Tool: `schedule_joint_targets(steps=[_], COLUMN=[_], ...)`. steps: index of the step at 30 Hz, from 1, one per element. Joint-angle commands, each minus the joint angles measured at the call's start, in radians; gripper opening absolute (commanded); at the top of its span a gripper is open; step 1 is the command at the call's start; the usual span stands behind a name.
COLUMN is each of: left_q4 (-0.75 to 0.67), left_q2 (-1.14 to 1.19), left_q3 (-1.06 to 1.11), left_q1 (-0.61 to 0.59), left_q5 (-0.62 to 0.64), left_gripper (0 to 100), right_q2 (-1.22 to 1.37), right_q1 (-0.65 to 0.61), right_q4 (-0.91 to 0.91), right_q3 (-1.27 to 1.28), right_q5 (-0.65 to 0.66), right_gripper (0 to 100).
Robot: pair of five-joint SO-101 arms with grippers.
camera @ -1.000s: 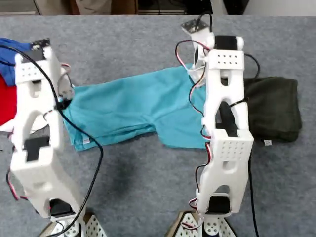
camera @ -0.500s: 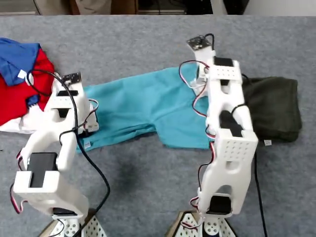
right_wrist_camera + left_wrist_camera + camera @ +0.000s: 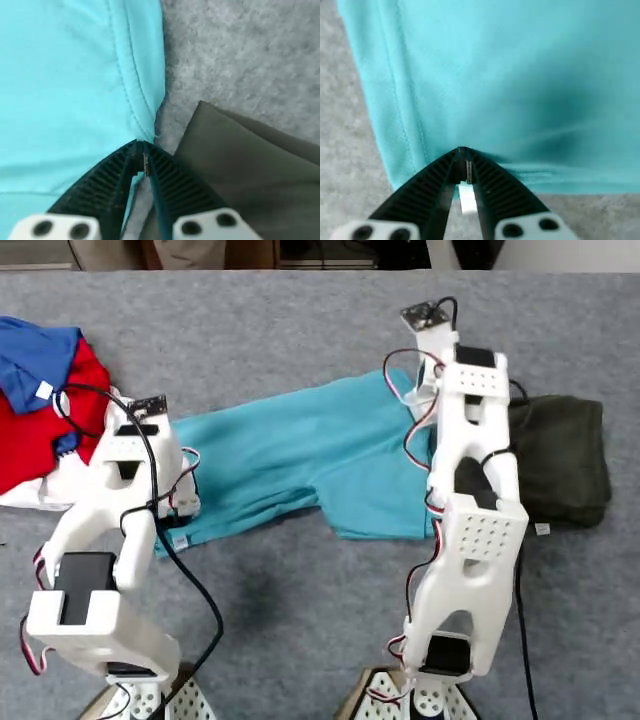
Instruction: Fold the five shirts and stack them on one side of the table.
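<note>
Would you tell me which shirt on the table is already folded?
The dark olive shirt, a neat rectangle on the right; the teal shirt lies spread out, the red shirt and blue shirt crumpled.

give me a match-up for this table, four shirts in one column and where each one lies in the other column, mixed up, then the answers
Things
1. teal cotton shirt
2. dark olive folded shirt
3. red shirt
4. blue shirt

Places
A. on top of another shirt, far left corner
B. spread across the middle of the grey table
C. right side, neatly folded
D. left edge, partly covered by another shirt

Pairs: 1-B, 2-C, 3-D, 4-A
</note>
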Motion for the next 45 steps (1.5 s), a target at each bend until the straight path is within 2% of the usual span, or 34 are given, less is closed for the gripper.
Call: schedule_joint_targets(steps=[1, 4, 6, 11, 16, 19, 23, 28, 35, 38, 41, 45], left_q4=[0.127, 0.204, 0.196, -0.049, -0.29, -0.37, -0.37, -0.365, -0.103, -0.02, 0.035, -0.058], left_q2=[-0.018, -0.01, -0.005, 0.064, 0.251, 0.346, 0.394, 0.392, 0.252, 0.15, 0.016, -0.236], left_q3=[-0.21, -0.379, -0.448, -0.422, -0.402, -0.431, -0.489, -0.502, -0.643, -0.637, -0.528, -0.244], left_q1=[0.003, -0.003, -0.006, -0.04, -0.124, -0.173, -0.193, -0.187, -0.169, -0.147, -0.094, -0.072], left_q5=[-0.008, -0.009, -0.008, -0.006, -0.006, -0.006, -0.006, -0.006, -0.009, -0.014, -0.014, -0.015], left_gripper=[2, 2, 2, 2, 2, 2, 2, 2, 2, 2, 2, 2], right_q2=[-0.045, -0.064, -0.054, 0.074, 0.246, 0.323, 0.383, 0.392, 0.39, 0.325, 0.222, 0.008], right_q1=[-0.022, -0.038, -0.059, -0.113, -0.09, -0.064, -0.027, -0.059, -0.136, -0.139, -0.142, -0.154], right_q4=[0.107, 0.16, 0.161, 0.094, 0.026, 0.028, 0.057, 0.218, 0.511, 0.508, 0.509, 0.508], right_q3=[-0.148, -0.243, -0.286, -0.3, -0.331, -0.395, -0.524, -0.719, -1.119, -1.073, -0.981, -0.774], right_q5=[0.012, 0.015, 0.015, 0.015, 0.008, 0.008, 0.008, 0.014, 0.066, 0.069, 0.069, 0.106], right_gripper=[0.5, 0.5, 0.5, 0.5, 0.5, 0.5, 0.5, 0.5, 0.5, 0.5, 0.5, 0.5])
